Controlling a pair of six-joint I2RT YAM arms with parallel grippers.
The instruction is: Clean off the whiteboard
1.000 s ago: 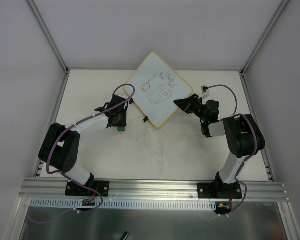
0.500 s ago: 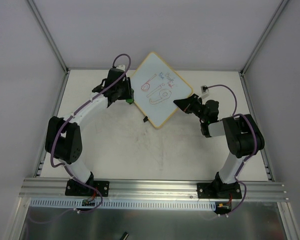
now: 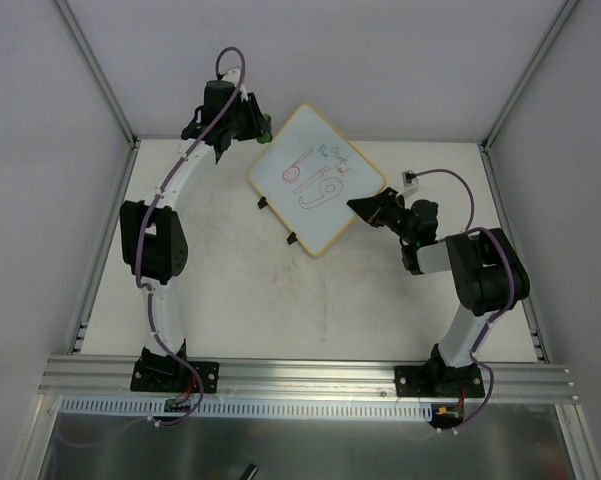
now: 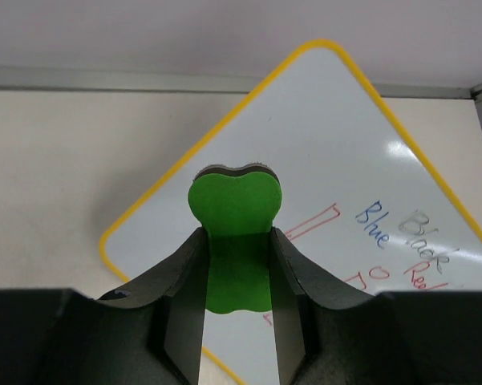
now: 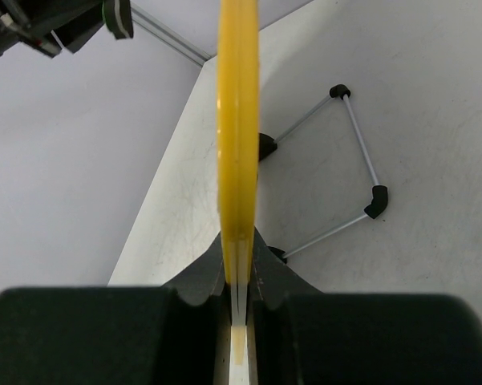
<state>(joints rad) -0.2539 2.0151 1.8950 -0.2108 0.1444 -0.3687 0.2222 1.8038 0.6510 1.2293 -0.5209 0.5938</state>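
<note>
Left gripper (image 4: 236, 234) is clamping the green foam eraser (image 4: 234, 192) by the far corner of the square white yellow-framed whiteboard (image 3: 318, 180). Right gripper (image 3: 365, 208) is pinching its right edge, toward the pale bench's (image 3: 280, 290) far side.

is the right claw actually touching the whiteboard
Touching. The right wrist view shows the right claw shut on the whiteboard, with its yellow edge pinched between both fingers and no gap on either side.

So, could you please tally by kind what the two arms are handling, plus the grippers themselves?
Square white whiteboard with yellow frame: 1
Green lobed eraser block: 1
Black two-finger grippers: 2 (left gripper, right gripper)
Total: 4
</note>
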